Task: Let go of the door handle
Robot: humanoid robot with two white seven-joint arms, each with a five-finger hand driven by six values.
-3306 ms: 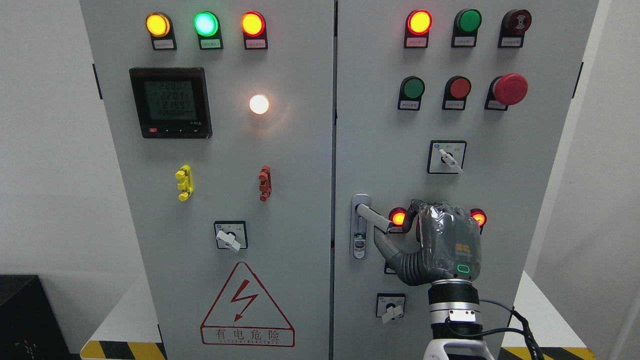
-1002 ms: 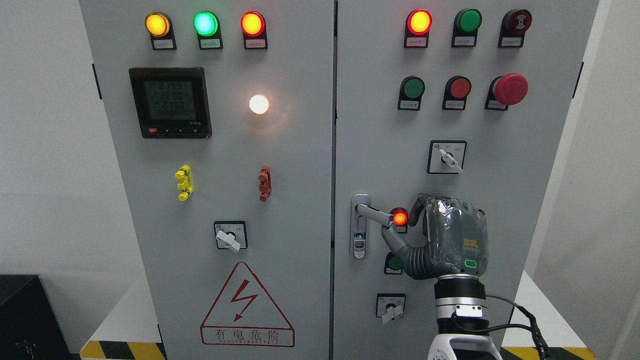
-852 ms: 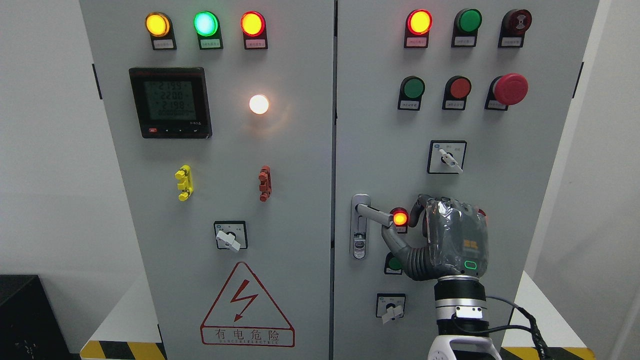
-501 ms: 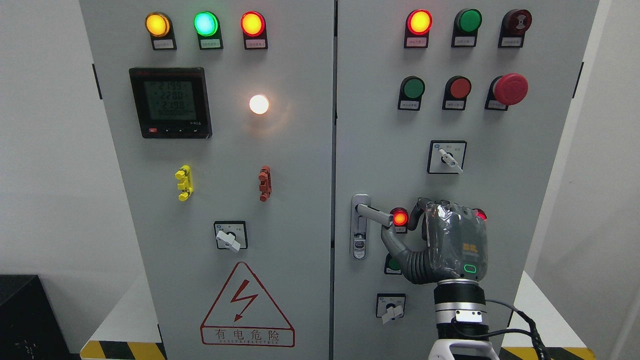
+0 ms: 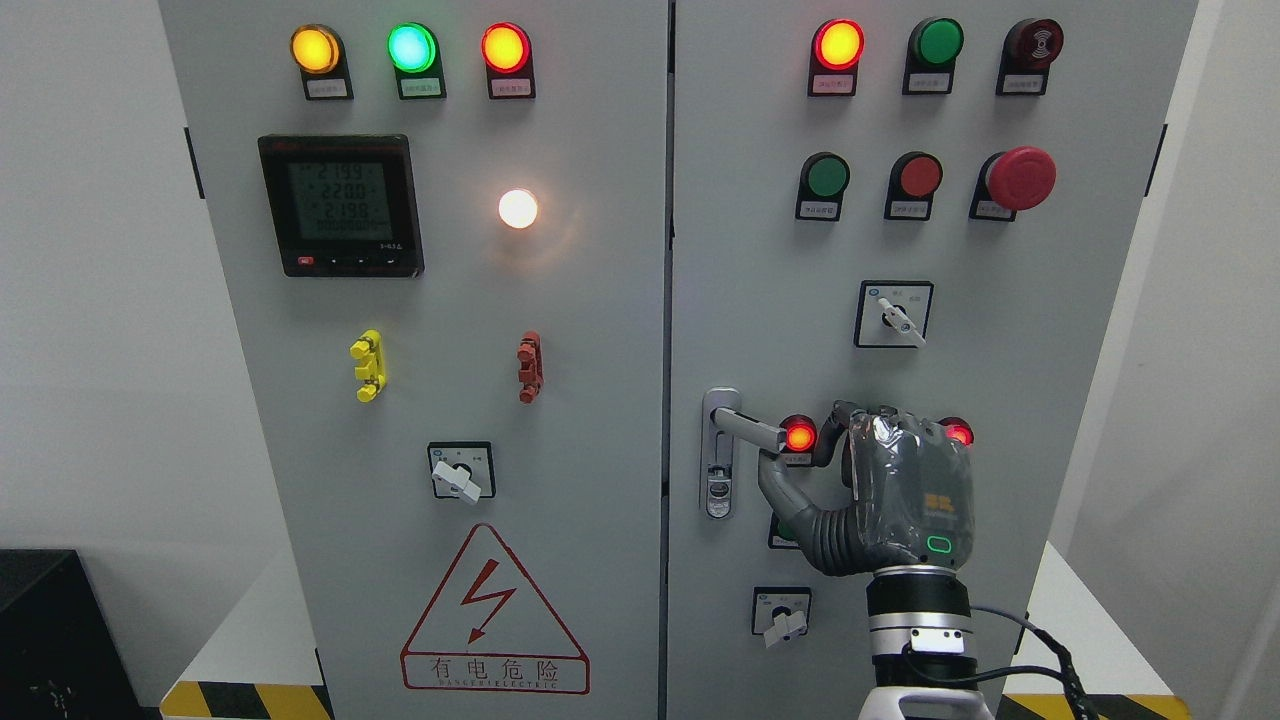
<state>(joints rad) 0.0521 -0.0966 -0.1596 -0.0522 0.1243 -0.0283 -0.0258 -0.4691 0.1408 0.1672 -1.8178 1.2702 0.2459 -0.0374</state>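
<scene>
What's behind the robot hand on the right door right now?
The right robot hand covers the door between two lit red lamps. A green button peeks out below its thumb. Anything else behind it is hidden.

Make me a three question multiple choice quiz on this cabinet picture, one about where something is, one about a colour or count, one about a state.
1. Where is the door handle?
A. Right door, near its left edge
B. Left door
C. Top row

2. What colour is the mushroom button?
A. Green
B. Red
C. Yellow

3. How is the right robot hand?
A. Gripping the handle
B. Pressing the mushroom button
C. Open, wrapping nothing

Answers:
1 A, the handle sits beside the seam between the doors.
2 B, its cap is red.
3 C, only the thumb tip is near the lever's end.
</scene>
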